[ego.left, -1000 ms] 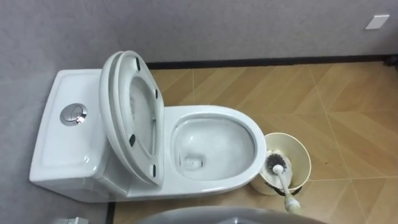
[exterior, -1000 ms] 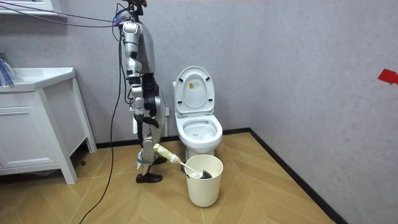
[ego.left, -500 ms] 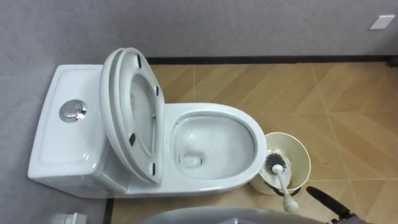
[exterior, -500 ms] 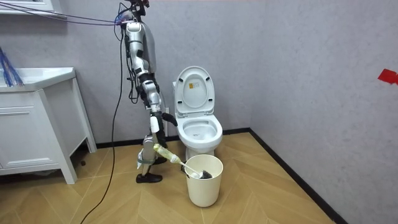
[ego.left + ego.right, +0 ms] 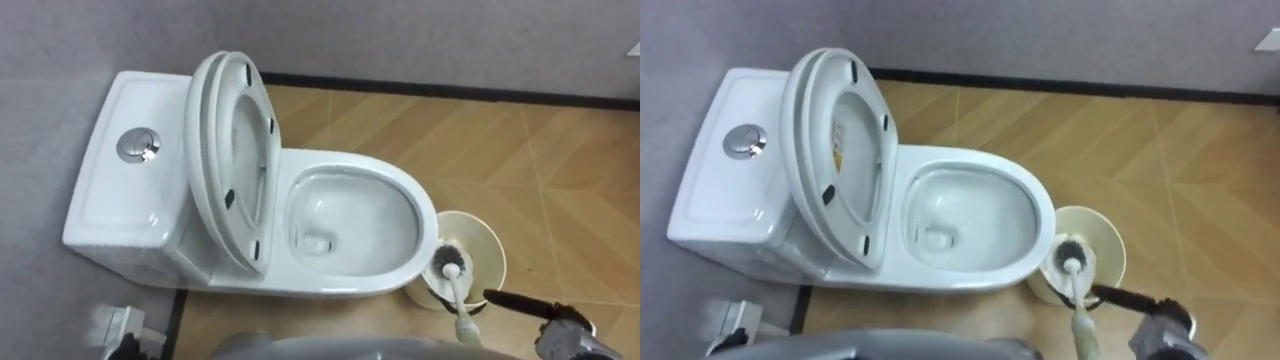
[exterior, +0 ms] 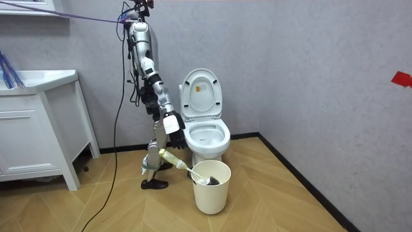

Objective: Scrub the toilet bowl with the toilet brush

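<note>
Toilet brush (image 5: 457,290) sits in bin (image 5: 492,243); right robot hand (image 5: 565,321) has approached.

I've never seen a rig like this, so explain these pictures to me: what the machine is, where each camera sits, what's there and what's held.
This is a humanoid robot on two legs, each arm ending in a hand. Two pictures come from cameras in its head, looking down; the third from a camera standing in the room. It stands beside a white toilet, seat raised. On the wooden floor by the bowl stands a cream bin with a toilet brush in it, head down. The right hand reaches toward the handle, holding nothing.
</note>
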